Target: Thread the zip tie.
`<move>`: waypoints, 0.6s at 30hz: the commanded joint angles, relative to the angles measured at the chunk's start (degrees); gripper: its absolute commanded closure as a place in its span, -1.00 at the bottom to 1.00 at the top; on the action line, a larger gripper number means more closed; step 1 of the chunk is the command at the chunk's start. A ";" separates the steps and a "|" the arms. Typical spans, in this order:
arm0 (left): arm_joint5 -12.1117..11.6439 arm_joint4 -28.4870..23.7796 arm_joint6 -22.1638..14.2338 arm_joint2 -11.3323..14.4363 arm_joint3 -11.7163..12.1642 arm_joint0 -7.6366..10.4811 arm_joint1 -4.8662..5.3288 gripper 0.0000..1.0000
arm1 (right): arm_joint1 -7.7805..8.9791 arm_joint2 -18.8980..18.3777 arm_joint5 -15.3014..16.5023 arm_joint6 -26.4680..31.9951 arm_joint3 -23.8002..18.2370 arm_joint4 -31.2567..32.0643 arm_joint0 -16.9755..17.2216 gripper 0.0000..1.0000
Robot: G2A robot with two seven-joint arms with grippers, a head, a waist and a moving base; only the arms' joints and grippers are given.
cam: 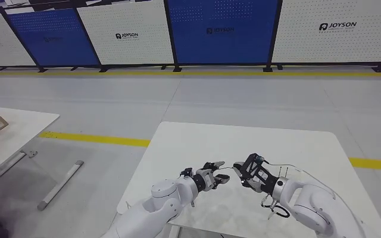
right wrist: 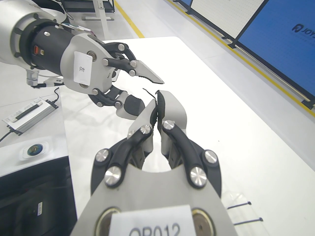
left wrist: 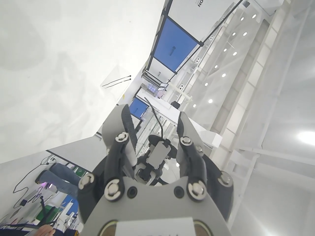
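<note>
My right hand (right wrist: 157,99), pressed together above the white bench (right wrist: 233,128), pinches the black zip tie (right wrist: 149,92), tip protruding; my left hand (left wrist: 153,119), spread, sits just beside that tip; spare ties (right wrist: 242,204) lie on the bench.

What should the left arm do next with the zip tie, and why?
Probably ease the left gripper forward a little and close it on the zip tie. The right gripper is shut on the tie with a short black end poking past its fingertips. The left gripper is open and faces it, with that end roughly between its fingers.
</note>
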State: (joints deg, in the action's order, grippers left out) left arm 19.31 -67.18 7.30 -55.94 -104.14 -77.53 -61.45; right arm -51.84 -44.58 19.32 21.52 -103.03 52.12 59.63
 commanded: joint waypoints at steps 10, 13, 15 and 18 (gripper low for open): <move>-0.06 2.39 -2.25 -0.30 -0.20 -0.86 -0.18 1.00 | 0.00 0.00 0.00 0.00 0.00 0.00 0.00 1.00; -0.07 2.73 -2.38 -0.34 -0.19 -0.98 -0.28 1.00 | -0.15 -0.28 -0.17 -0.38 -0.08 0.44 0.74 1.00; -0.06 2.91 -2.40 -0.33 -0.18 -0.99 -0.35 1.00 | -0.26 -0.54 0.16 -0.20 -0.16 0.38 0.93 1.00; -0.09 3.14 -2.37 -0.28 -0.08 -0.97 -0.50 1.00 | -0.41 -0.80 0.16 0.01 -0.45 0.22 1.14 1.00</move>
State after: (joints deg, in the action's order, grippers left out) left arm 19.24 -64.09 4.90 -56.23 -104.25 -78.51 -61.91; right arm -52.22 -45.31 19.50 21.50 -103.42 52.36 60.74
